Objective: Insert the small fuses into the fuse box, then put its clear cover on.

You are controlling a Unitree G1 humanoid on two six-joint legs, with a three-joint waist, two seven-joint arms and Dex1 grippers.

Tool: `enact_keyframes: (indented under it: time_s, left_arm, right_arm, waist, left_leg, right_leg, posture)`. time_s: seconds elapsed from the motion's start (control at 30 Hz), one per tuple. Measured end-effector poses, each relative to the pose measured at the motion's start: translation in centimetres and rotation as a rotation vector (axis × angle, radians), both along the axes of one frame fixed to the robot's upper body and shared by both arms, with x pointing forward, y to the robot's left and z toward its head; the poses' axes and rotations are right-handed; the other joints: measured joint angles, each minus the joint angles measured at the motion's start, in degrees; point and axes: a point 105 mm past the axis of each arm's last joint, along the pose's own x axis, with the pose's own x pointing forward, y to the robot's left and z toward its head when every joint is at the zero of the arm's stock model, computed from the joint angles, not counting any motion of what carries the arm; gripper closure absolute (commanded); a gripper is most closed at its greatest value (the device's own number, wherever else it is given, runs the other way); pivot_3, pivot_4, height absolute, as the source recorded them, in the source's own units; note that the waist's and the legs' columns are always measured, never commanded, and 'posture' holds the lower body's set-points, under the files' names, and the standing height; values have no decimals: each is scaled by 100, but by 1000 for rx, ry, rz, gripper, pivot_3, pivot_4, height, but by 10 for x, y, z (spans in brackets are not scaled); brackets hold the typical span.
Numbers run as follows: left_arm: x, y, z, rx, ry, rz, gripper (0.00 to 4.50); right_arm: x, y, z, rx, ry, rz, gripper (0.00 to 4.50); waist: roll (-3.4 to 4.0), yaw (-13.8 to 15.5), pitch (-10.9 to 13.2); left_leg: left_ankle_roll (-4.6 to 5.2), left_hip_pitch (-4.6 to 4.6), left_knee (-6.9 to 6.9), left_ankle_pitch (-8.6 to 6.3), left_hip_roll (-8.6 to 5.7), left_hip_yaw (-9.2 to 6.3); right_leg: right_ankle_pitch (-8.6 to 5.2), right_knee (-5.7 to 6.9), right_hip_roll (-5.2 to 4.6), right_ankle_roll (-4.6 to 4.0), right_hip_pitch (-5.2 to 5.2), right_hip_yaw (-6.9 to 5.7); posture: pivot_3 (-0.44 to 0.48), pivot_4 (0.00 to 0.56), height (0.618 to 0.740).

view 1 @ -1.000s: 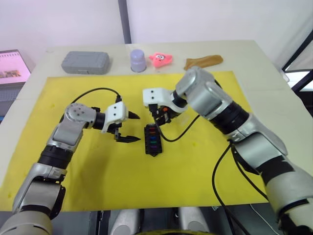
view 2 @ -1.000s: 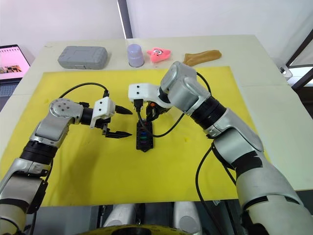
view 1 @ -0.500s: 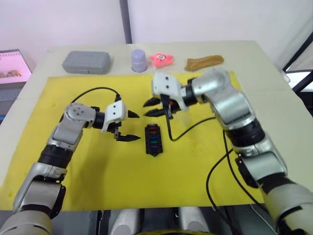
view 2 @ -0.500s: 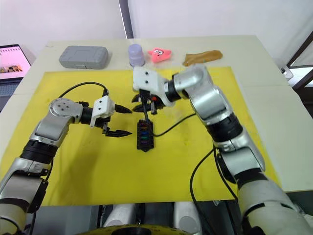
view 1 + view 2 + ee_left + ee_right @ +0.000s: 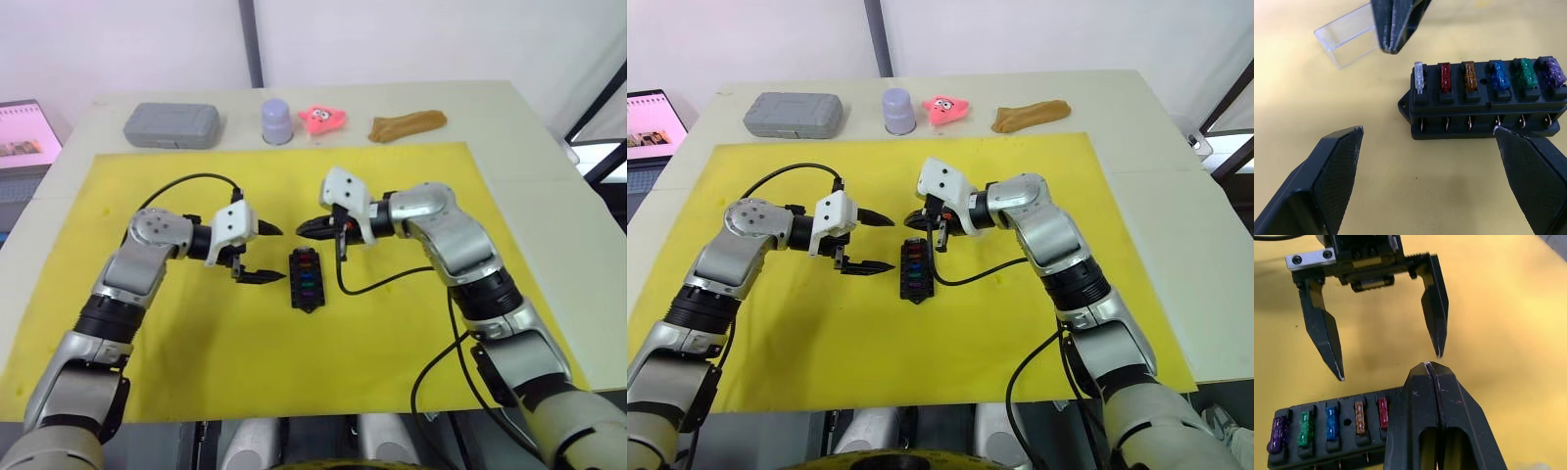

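From the left eye view I see the fuse box (image 5: 306, 279) lying on the yellow mat (image 5: 196, 333) that covers the tabletop (image 5: 509, 108), between my two hands and slightly nearer me than either. My left hand (image 5: 257, 255) sits just to the left of the box with its fingers spread, apart from it. My right hand (image 5: 315, 227) hovers just beyond the box's far end with its fingers pressed together and nothing between them. Along the far edge of the tabletop I see a grey case (image 5: 171, 124), a lilac cup (image 5: 277, 120), a pink star toy (image 5: 324, 118) and a brown cloth (image 5: 407, 125), all well away from the box; a laptop (image 5: 24, 132) stands off to the left. The right eye view gives me the same layout, the box (image 5: 915, 270) just right of the open left hand. In the left wrist view the box lies between and beyond my two spread fingers (image 5: 1327, 181), with the small fuses (image 5: 1488, 78) seated in a row of slots: pale grey, red, orange, blue, green, purple. The clear cover (image 5: 1347, 41) lies on the mat beyond the box's grey-fuse end, with the closed right hand's tip in front of it. In the right wrist view my closed fingers (image 5: 1437, 426) overlap the end of the box, past the red fuse, and the open left hand faces me beyond it.
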Motion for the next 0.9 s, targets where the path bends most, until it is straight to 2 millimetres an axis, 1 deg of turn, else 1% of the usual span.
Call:
enact_keyframes:
  time_s: [0.13, 0.33, 0.7, 0.9]
  left_arm:
    - [0, 0, 0, -1, -1, 5, 0]
    - [0, 0, 0, -3, -5, 11, 0]
    - [-1, -2, 1, -3, -5, 16, 0]
    - [-1, -2, 1, -4, -6, 18, 0]
  right_arm:
    - [-3, 0, -7, 2, 56, -5, 4488]
    - [-5, 1, -16, -13, 86, -12, 4488]
    - [-1, -3, -25, -8, 134, -43, 4488]
    - [-1, -6, -30, -17, 212, -80, 4488]
  waist:
    - [0, -1, 0]
    - [0, 2, 0]
    - [0, 4, 0]
    - [1, 15, -2]
  left_leg:
    - [0, 0, 0, 0, 0, 0]
    - [0, 0, 0, 0, 0, 0]
    - [0, 5, 0, 0, 0, -1]
    - [0, 15, 0, 0, 0, -3]
  right_leg:
    - [0, 0, 0, 0, 0, 0]
    - [0, 0, 0, 0, 0, 0]
    - [0, -2, 0, 0, 6, 0]
    - [0, -4, 0, 0, 18, 0]
  posture:
    - [0, 150, 740]
    - [0, 150, 740]
    - [0, 150, 740]
    - [0, 150, 740]
